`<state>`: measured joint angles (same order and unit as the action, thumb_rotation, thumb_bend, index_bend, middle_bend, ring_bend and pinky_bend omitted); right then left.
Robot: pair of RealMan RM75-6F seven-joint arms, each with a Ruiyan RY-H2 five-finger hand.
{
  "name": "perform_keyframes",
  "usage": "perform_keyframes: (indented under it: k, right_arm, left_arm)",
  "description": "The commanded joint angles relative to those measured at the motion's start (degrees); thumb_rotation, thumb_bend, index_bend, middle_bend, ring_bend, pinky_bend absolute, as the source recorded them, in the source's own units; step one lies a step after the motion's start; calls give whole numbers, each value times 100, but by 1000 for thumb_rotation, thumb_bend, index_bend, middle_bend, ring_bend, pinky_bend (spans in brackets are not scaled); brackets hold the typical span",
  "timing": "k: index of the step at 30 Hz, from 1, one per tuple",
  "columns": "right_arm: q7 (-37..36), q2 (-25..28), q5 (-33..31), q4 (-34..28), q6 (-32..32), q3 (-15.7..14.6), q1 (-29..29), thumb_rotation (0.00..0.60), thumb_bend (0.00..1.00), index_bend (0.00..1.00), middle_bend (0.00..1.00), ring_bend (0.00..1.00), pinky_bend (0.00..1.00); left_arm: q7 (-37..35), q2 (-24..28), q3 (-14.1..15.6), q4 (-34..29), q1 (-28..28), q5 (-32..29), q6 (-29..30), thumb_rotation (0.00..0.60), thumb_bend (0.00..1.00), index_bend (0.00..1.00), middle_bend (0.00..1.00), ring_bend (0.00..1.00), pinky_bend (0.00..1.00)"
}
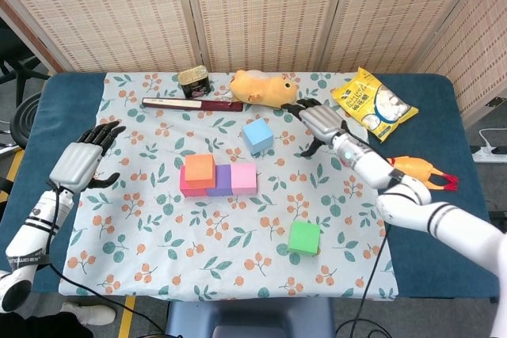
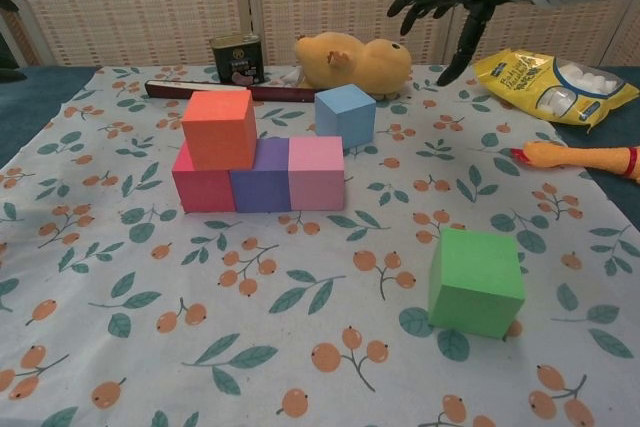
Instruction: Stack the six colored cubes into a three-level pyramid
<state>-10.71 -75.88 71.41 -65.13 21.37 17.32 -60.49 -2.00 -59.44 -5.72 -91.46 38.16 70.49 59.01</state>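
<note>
Head view first: my right hand (image 1: 321, 123) hovers just right of the blue cube (image 1: 257, 135), fingers spread, holding nothing; left hand (image 1: 79, 165) idles wide open near the surface edge. I'd come down square on the blue one. Chest view: orange cube (image 2: 219, 129) sits on the red cube (image 2: 203, 190) and purple cube (image 2: 263, 187), so blue belongs over the purple and pink cube (image 2: 317, 172); green cube (image 2: 475, 282) waits up front.
</note>
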Motion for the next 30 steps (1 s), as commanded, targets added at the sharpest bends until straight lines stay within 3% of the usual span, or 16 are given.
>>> perform_keyframes:
  k: [1, 6, 8, 16, 25, 27, 30]
  right_arm:
    - [-88, -885, 351, 1222, -775, -15, -883, 600, 0, 0, 108, 0, 72]
    - [-170, -1277, 614, 1749, -909, -91, -1172, 600, 0, 0, 88, 0, 72]
    - [-168, -1732, 845, 2315, -992, -217, -1428, 600, 0, 0, 66, 0, 72]
    - [-678, -2638, 1369, 3653, -980, -642, -1766, 600, 0, 0, 49, 0, 72]
    - [-1451, -3246, 1694, 4602, -955, -1038, -2016, 600, 0, 0, 51, 0, 72]
    - [-1565, -3327, 1750, 4738, -982, -1128, -2038, 600, 0, 11, 68, 0, 72]
    - [-1713, -3450, 1812, 4956, -962, -1249, -2027, 600, 12, 124, 176, 0, 72]
  left_arm:
    - [51, 102, 9, -121, -84, 17, 41, 600, 304, 0, 0, 0, 140]
    - [19, 201, -1, -258, -162, 50, 65, 600, 311, 0, 0, 0, 140]
    - [7, 281, -1, -363, -241, 81, 126, 600, 314, 0, 0, 0, 139]
    - [-70, 362, -38, -507, -397, 167, 183, 600, 311, 0, 0, 0, 140]
    - [-343, 407, -68, -494, -568, 325, 255, 600, 307, 0, 0, 0, 140]
    - [-391, 403, -76, -475, -595, 345, 265, 600, 307, 0, 0, 0, 140]
    - [-462, 374, -91, -433, -635, 390, 295, 600, 307, 0, 0, 0, 140]
